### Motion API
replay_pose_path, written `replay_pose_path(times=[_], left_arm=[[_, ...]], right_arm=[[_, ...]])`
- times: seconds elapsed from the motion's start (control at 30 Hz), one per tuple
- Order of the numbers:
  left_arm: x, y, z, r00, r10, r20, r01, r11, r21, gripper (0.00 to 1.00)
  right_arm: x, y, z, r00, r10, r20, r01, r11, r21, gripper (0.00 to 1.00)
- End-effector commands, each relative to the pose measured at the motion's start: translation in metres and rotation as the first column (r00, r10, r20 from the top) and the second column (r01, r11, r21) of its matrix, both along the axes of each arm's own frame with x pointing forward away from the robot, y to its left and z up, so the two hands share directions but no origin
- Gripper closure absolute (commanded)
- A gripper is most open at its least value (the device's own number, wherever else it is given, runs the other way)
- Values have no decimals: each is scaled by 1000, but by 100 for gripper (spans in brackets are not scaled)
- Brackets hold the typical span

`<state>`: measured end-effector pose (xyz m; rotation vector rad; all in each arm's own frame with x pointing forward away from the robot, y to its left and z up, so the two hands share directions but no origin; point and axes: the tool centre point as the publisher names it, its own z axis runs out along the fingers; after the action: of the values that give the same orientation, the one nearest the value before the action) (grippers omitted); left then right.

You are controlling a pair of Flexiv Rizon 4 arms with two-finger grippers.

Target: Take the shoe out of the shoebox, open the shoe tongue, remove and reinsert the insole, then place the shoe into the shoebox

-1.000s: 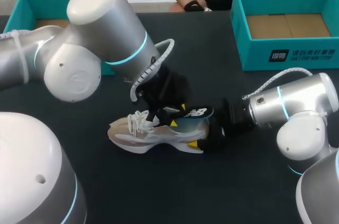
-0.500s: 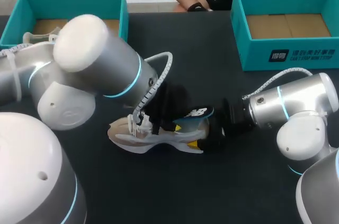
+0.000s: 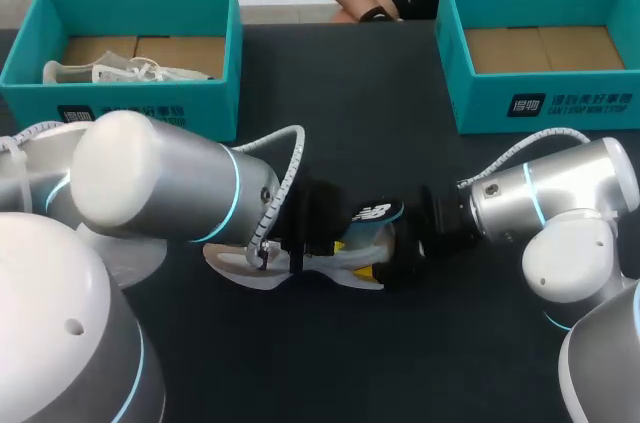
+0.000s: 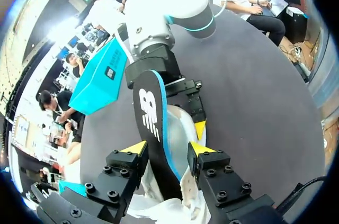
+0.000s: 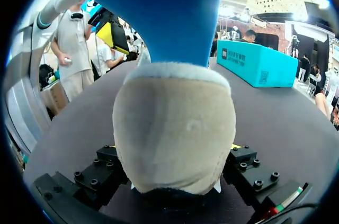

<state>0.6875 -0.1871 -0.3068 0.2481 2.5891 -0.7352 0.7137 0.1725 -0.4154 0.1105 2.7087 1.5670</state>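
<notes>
Dark tabletop [image 3: 330, 93] carries everything I am working with. My right pincer [image 5: 174, 160] is clamped on the heel of the shoe [image 3: 235, 265], which lies on its sole with the toe pointing away from that pincer. The black-and-blue insole [image 3: 372, 213] sticks up out of the heel end, just ahead of the right pincer. It also runs straight out ahead of my left pincer [image 4: 168, 149], which sits low over the shoe's middle. Whether that one grips the insole I cannot tell. Well beyond the left pincer, the left-hand shoebox [image 3: 215, 53] holds a second pale shoe [image 3: 110, 71]. Well beyond the right pincer, the right-hand shoebox [image 3: 450, 53] shows bare cardboard.
</notes>
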Motion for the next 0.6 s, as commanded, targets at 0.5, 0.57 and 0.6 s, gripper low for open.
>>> replay_pose_path(times=[0.5, 0.57, 0.6], left_arm=[[17, -14, -14, 998, 54, 36, -51, 996, -71, 56], [18, -15, -14, 998, 56, 35, -53, 996, -73, 68], [18, -16, -15, 998, 56, 33, -53, 996, -73, 78]], right_arm=[[1, 4, -3, 1000, -2, 0, 2, 1000, -6, 100], [1, 4, -3, 1000, -2, 0, 2, 1000, -6, 100], [1, 4, -3, 1000, -2, 0, 2, 1000, -6, 100]])
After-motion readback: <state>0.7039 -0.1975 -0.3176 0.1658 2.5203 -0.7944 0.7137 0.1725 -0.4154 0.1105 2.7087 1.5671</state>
